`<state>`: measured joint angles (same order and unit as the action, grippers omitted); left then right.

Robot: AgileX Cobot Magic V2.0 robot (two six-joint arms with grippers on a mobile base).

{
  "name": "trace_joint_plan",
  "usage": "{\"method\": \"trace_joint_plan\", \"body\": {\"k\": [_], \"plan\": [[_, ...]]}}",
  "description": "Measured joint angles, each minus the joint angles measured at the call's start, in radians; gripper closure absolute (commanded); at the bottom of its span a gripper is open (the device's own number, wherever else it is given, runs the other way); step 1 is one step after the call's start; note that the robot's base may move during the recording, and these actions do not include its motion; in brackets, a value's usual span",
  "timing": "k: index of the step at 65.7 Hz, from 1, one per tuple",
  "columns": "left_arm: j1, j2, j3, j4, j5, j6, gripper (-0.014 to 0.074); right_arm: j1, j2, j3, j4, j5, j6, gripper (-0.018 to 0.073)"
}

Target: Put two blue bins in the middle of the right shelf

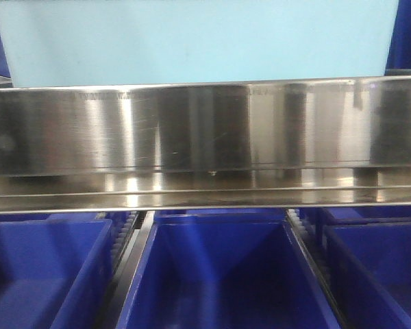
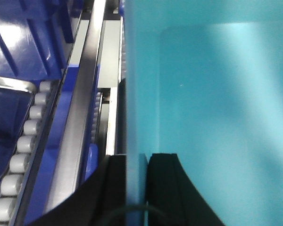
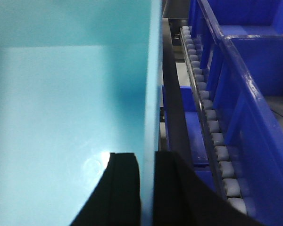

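Light-blue bin is being gripped at both side walls. In the front view it is being seen just above a brushed-steel shelf beam, which is hiding its lower edge. Whether the bin is resting on the shelf level behind the beam or is being carried clear of it cannot be told.

In the left wrist view, the left hand is being pinched onto the bin's thin wall, with one black finger lying outside the tub and its partner inside. In the right wrist view, the right hand is being clamped the same way on the opposite wall, one finger inside the bin and the other outside.

Below the beam, a row of dark-blue bins is being shown side by side, open tops facing up, with narrow toothed rails between them. A roller track of small pale rollers is being seen beside the left hand, next to a steel rail and more dark-blue plastic. A matching track is being seen to the right of the right hand, running alongside the rim of a dark-blue bin that stands near the held bin without touching it.
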<state>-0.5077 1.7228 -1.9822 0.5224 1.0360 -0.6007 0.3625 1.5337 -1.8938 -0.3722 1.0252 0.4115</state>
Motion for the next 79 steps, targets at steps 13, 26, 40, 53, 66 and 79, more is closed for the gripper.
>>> {"method": "trace_joint_plan", "body": {"k": [13,26,40,53,66,79], "plan": [[0.000,-0.038,0.000,0.000,0.050,0.000,0.0707,0.000,0.000,-0.002,0.041,0.011,0.000,0.0721],[0.000,-0.120,0.000,-0.042,0.101,0.032,0.0707,0.000,-0.002,-0.020,0.134,0.067,0.009,0.0721],[0.000,-0.169,0.000,-0.068,0.169,0.083,0.0707,0.006,-0.006,-0.028,0.185,0.141,0.041,0.0721],[0.000,-0.139,0.000,-0.091,0.214,0.085,0.0707,0.006,-0.002,-0.028,0.196,0.212,0.045,0.0721],[0.000,-0.109,0.002,-0.102,0.217,0.085,0.0707,0.006,0.024,-0.028,0.188,0.227,0.048,0.0721],[0.004,-0.083,0.004,-0.105,0.230,0.085,0.0707,0.003,0.062,-0.028,0.184,0.236,0.050,0.0721]]}}
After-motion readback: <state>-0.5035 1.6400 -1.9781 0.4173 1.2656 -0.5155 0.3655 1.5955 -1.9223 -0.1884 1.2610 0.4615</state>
